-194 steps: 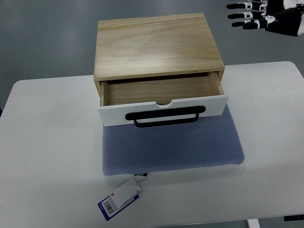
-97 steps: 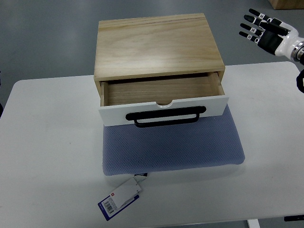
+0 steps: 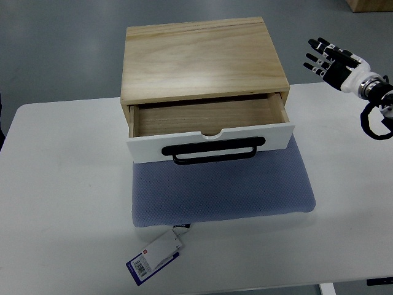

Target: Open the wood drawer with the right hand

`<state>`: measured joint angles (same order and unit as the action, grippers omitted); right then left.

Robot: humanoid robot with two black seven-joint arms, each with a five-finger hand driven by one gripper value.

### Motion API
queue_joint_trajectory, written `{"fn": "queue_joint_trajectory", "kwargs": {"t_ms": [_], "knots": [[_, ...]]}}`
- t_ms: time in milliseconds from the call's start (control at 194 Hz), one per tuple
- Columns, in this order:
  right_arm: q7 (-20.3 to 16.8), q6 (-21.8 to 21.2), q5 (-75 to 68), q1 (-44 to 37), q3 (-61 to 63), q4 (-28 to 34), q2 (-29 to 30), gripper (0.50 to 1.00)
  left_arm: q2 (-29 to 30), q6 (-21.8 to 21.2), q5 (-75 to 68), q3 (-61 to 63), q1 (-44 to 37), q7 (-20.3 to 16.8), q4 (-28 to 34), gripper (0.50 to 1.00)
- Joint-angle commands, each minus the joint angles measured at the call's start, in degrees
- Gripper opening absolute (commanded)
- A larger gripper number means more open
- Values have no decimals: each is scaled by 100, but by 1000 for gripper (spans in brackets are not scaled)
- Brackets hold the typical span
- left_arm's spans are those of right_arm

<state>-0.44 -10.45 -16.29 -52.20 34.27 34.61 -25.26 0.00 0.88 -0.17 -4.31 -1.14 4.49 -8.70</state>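
A light wood box [image 3: 202,58] stands on a blue-grey mat [image 3: 221,184] at the back of the white table [image 3: 61,203]. Its drawer [image 3: 209,126] is pulled partly out; it has a white front with a black handle [image 3: 214,150], and its inside looks empty. My right hand [image 3: 328,61] is at the upper right, above the table's back edge and well clear of the box, with fingers spread and holding nothing. The left arm does not show.
A white and blue tag [image 3: 155,256] hangs off the mat's front left corner onto the table. Grey floor lies beyond the table. A black cable loop [image 3: 376,123] hangs at my right wrist.
My right hand has come down and inward from the top right corner, turning so its fingers point up and left. The drawer and box have not moved.
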Motion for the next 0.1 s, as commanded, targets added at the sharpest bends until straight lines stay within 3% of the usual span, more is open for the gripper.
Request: {"fn": "queue_joint_trajectory", "kwargs": {"t_ms": [0,98], "knots": [[0,-1,3,35,-52,11,12,938,0,0,-1,0,0,0,0,1000],[0,-19,-6,132,-52,11,29,938,0,0,-1,0,0,0,0,1000]]}}
